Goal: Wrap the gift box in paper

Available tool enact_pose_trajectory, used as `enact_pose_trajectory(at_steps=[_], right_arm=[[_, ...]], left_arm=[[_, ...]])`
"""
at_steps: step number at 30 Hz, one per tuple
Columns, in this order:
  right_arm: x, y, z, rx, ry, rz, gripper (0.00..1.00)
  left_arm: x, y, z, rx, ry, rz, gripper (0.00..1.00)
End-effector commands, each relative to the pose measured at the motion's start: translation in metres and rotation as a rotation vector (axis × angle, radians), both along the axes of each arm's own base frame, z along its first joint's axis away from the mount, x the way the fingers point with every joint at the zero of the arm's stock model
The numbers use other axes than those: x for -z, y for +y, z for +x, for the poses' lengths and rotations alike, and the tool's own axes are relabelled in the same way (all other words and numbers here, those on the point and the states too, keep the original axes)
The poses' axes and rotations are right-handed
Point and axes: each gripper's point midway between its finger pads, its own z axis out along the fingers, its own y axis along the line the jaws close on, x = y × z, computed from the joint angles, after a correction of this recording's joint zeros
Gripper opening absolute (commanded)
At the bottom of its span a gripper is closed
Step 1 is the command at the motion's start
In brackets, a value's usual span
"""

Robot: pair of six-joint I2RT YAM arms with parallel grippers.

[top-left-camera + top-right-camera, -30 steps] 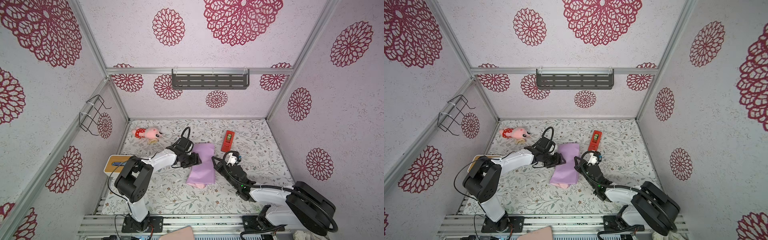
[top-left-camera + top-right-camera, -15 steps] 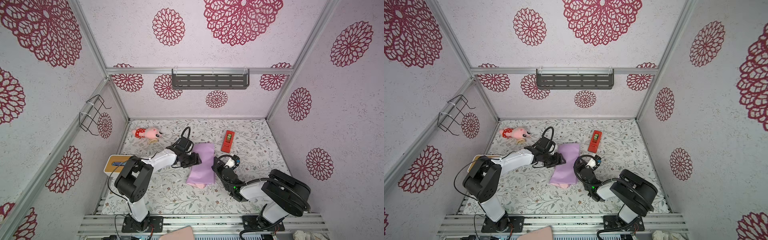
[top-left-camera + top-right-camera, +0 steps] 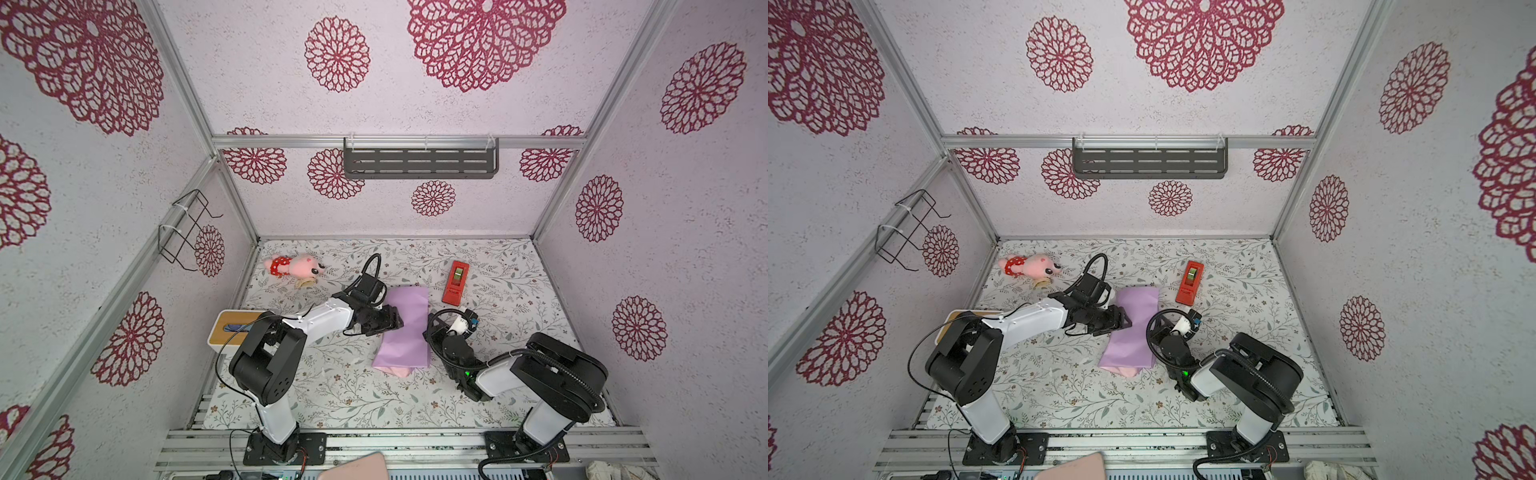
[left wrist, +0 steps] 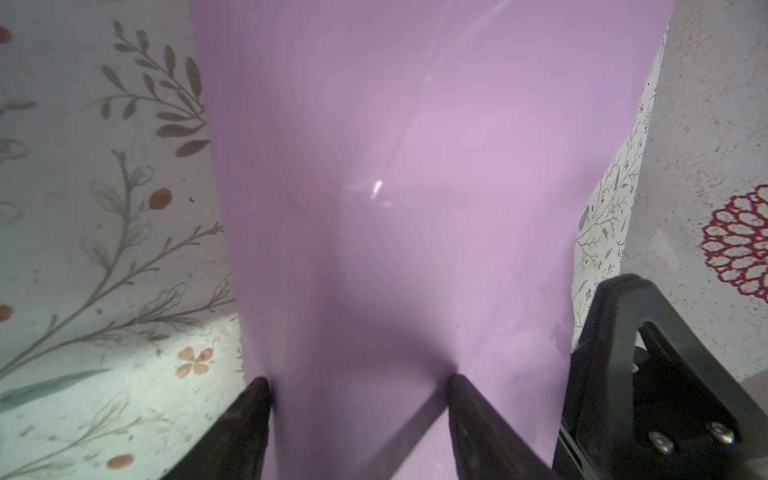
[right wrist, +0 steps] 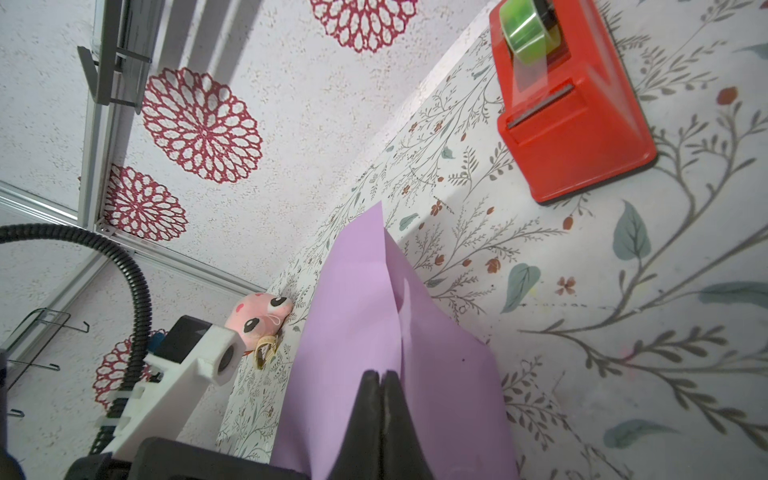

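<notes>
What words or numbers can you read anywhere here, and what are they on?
No text can be read anywhere.
The red tape dispenser, the paper, the plush toy and the tissue box show no writing; the walls carry only flower patterns.

Top views: stereo pair, high overhead, facing down over the whole floral-print desk. Wrist views: low, close; both share the folded lilac-purple paper sheet, left nearest.

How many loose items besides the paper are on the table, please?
3: pink plush toy far left, red tape dispenser right of the lilac paper, wood-topped tissue box at the left edge. Others may hide under the paper.
</notes>
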Motion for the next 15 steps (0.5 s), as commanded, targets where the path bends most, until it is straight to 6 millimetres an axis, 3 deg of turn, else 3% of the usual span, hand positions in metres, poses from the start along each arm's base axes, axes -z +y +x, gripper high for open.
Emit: enact_pose_trajectory(at_steps=[1,15], right_arm=[[-0.0088,0.006,0.0033,-0.018,-0.032,0.018,0.0],[-0.0013,0.0059,-0.0015,-0.056,-0.001,-0.009,0.0]], left_arm=[[0.0425,0.0308,-0.0304,-0.001,0.134,0.159,0.69],[0.0424,0.0313,-0.03,-0.005,0.133,0.151,0.69]])
